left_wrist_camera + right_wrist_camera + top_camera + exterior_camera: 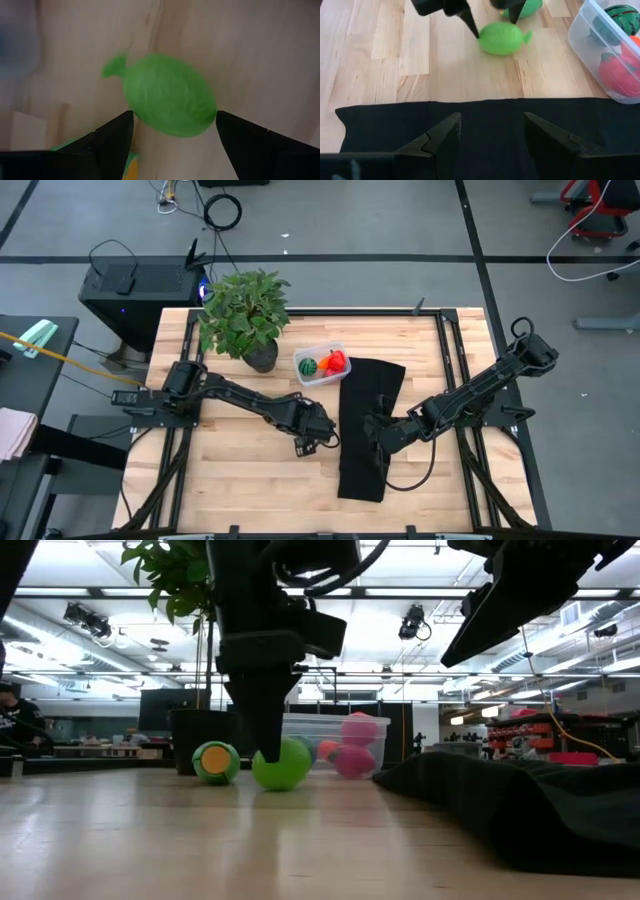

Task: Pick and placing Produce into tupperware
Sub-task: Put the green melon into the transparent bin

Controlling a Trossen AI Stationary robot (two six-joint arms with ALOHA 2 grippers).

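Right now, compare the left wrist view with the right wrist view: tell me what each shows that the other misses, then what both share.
Only the left wrist view shows the left gripper from behind its own jaws, which stand on either side of the light green fruit; whether they touch it I cannot tell.

Only the right wrist view shows a red piece and a dark green round piece inside the tupperware, the black cloth, and the open right gripper over that cloth.

Both show that light green fruit lying on the wooden table, and part of the tupperware.
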